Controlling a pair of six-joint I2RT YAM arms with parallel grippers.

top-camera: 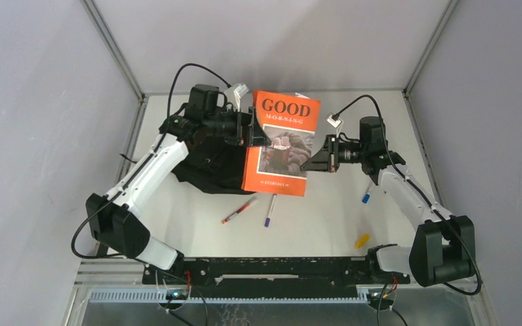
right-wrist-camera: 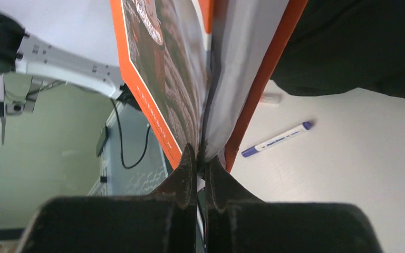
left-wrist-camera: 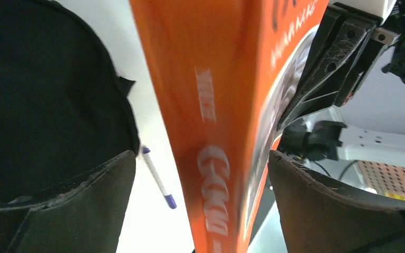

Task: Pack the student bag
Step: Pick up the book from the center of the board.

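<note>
The orange book "GOOD MORNING" (top-camera: 282,142) hangs upright in the air over the table's middle. My right gripper (top-camera: 315,157) is shut on its right edge; in the right wrist view the fingers (right-wrist-camera: 184,174) pinch the front cover (right-wrist-camera: 158,79), and the book gapes slightly. My left gripper (top-camera: 255,134) is open at the book's left edge; the spine (left-wrist-camera: 211,132) stands between the fingers (left-wrist-camera: 105,184), with gaps on both sides. The black student bag (top-camera: 207,166) lies slumped on the table under the left arm, also in the left wrist view (left-wrist-camera: 42,95) and the right wrist view (right-wrist-camera: 358,42).
A red pen (top-camera: 239,210) and a blue pen (top-camera: 270,210) lie on the table below the book. A small blue item (top-camera: 366,197) and a yellow one (top-camera: 361,240) lie near the right arm. White pages stick out at the book's top.
</note>
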